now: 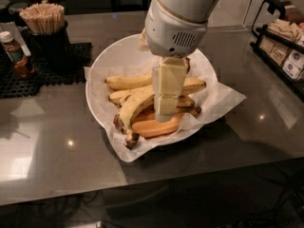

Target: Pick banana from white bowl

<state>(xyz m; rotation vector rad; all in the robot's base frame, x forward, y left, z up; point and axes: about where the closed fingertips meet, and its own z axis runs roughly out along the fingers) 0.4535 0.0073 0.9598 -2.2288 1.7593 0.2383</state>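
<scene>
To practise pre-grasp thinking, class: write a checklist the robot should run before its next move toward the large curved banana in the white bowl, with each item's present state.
1. Gripper over the white bowl: ok.
2. Gripper lined up with the banana: ok, over its upper half.
3. Gripper touching the banana: cannot tell.
4. Banana free of fruit on top: ok.
5. Orange banana apart from the target: not ok, it lies against it.
6. Bottle and stick holder away from the bowl: ok.

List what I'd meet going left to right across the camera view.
Sauce bottle → holder of wooden sticks → white bowl, left side → banana → gripper, low over the bowl's middle → rack of packets.
</scene>
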